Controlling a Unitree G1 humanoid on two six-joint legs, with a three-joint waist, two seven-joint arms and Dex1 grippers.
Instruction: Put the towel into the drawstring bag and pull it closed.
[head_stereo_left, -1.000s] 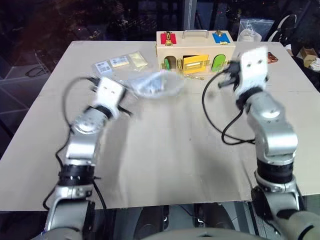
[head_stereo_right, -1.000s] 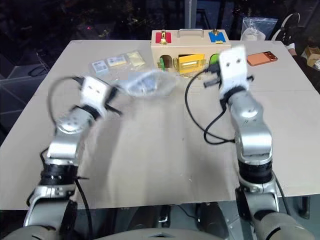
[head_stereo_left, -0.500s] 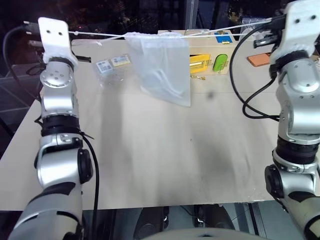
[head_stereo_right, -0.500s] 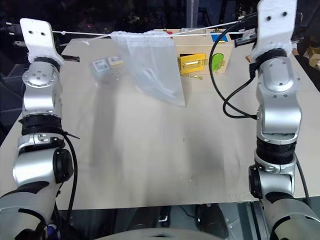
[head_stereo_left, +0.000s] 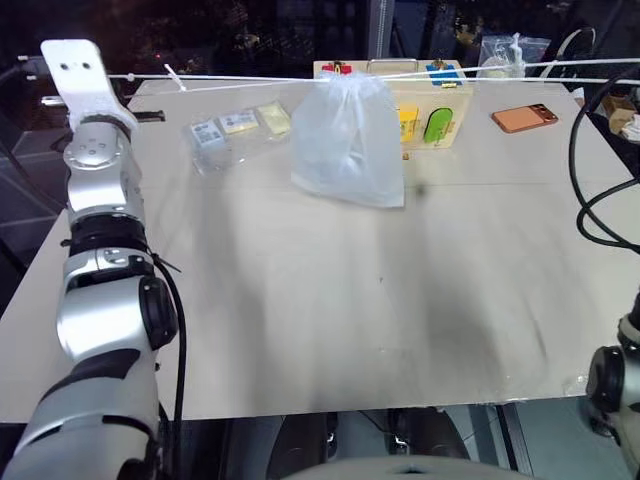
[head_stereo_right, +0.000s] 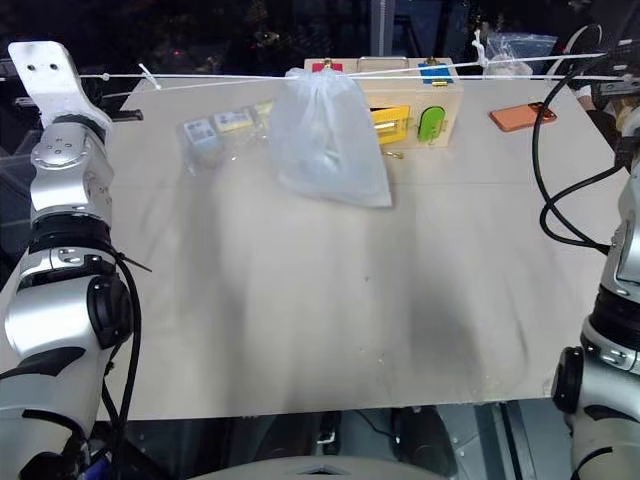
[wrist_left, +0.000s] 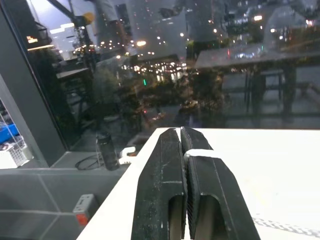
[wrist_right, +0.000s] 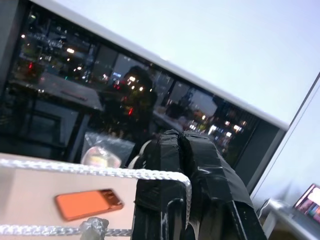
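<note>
Now finish the cinch: your left gripper is pinched tight on the cord out to the left, and your right gripper is clamped on the other cord, which loops over its fingers. Pull both ends apart evenly and level, so the gathered mouth closes without the drawstring bag swinging into the wooden latch box behind it. Judge it nearly done, since the neck looks bunched into a small knot on the taut line. The bag hangs from that line over the far middle of the table, its lower edge resting on the top; it is sheer and whitish, and a faint pale-blue mass inside is probably the towel.
</note>
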